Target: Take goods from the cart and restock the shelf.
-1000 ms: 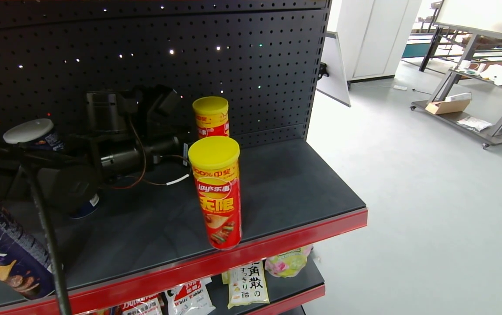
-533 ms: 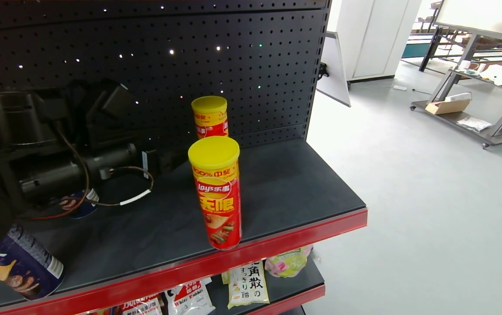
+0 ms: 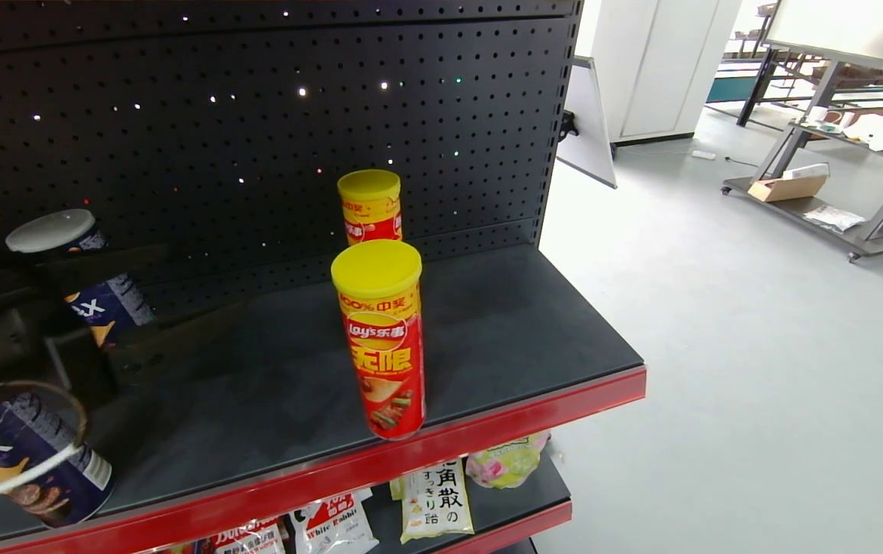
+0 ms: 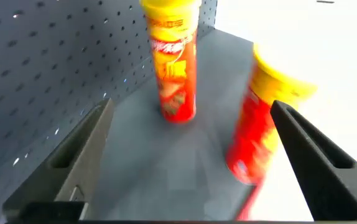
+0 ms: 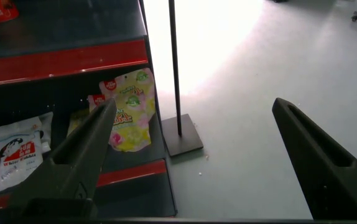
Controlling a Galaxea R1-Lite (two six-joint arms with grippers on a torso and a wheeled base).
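Observation:
Two red chip cans with yellow lids stand upright on the dark shelf: one near the red front edge, one at the pegboard behind it. Two dark blue chip cans stand at the left, one with a white lid at the back and one at the front corner. In the left wrist view my left gripper is open and holds nothing, facing the back red can and the front red can from some way off. My right gripper is open and holds nothing, low beside the shelf unit.
Snack bags lie on the lower shelf, and the right wrist view shows a bag there too. A thin pole on a square foot stands on the grey floor by the shelf end. Open floor lies to the right, with a metal rack far off.
My left arm has pulled back leftward, its gripper still over the left part of the shelf. This uncovers the white-lidded dark blue can at the back left. The cans have not moved.

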